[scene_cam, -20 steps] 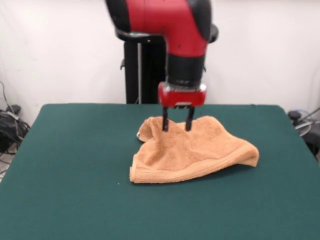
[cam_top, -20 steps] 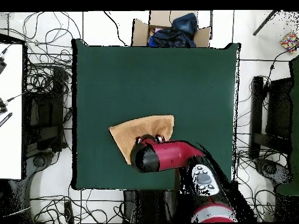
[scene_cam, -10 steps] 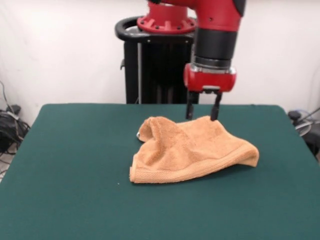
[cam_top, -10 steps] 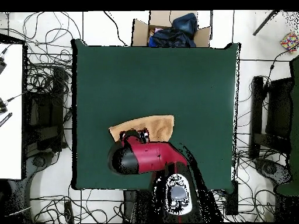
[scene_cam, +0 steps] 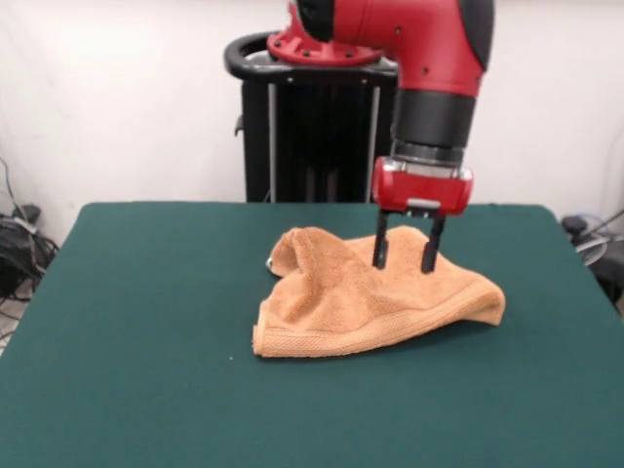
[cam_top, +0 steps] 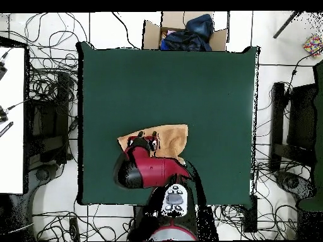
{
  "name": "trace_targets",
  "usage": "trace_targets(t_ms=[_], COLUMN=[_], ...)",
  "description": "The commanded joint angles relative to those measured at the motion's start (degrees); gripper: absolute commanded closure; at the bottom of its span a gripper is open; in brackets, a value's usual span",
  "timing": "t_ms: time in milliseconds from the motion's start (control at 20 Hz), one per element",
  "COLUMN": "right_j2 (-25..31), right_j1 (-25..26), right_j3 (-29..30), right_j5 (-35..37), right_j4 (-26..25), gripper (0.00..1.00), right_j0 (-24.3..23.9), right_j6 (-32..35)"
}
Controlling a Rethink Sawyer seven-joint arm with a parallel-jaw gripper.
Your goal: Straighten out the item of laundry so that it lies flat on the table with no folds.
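Observation:
The orange-tan towel (scene_cam: pixel 341 297) lies crumpled on the green table (scene_cam: pixel 146 341), humped at its back left, with a banded hem along the front. My gripper (scene_cam: pixel 404 266) hangs at a slant over the towel's right half. It is open, its two black fingers (scene_cam: pixel 380 252) spread, their tips above the cloth's upper surface with nothing pinched between them. From overhead, the towel (cam_top: pixel 171 138) shows as a wedge partly hidden under the red arm, and the gripper (cam_top: pixel 146 135) sits over its left part on the table (cam_top: pixel 164 75).
A cardboard box holding dark clothes (cam_top: pixel 183 31) stands just beyond the table's top edge in the overhead view. Cables (cam_top: pixel 44 94) cover the floor around the table. Wide bare felt surrounds the towel on all sides.
My gripper left the towel's back-left hump, swung across to the right, and ended slightly higher over the right half. It stayed open. The towel's shape looks unchanged.

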Motion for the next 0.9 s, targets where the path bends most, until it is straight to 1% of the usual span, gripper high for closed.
trace_targets(t_ms=[50, 200, 500, 900], right_j2=[-6.82, -6.57, -4.84, 0.17], right_j1=[9.33, 10.45, 11.63, 13.38], right_j3=[-3.21, -2.69, -2.65, -5.94], right_j5=[-4.76, -6.88, -10.12, -12.54], right_j4=[7.46, 8.20, 7.51, 2.55], gripper=[0.00, 0.00, 0.00, 0.00], right_j0=[2.85, 2.45, 0.49, -6.01], right_j6=[12.36, 11.84, 11.44, 9.52])
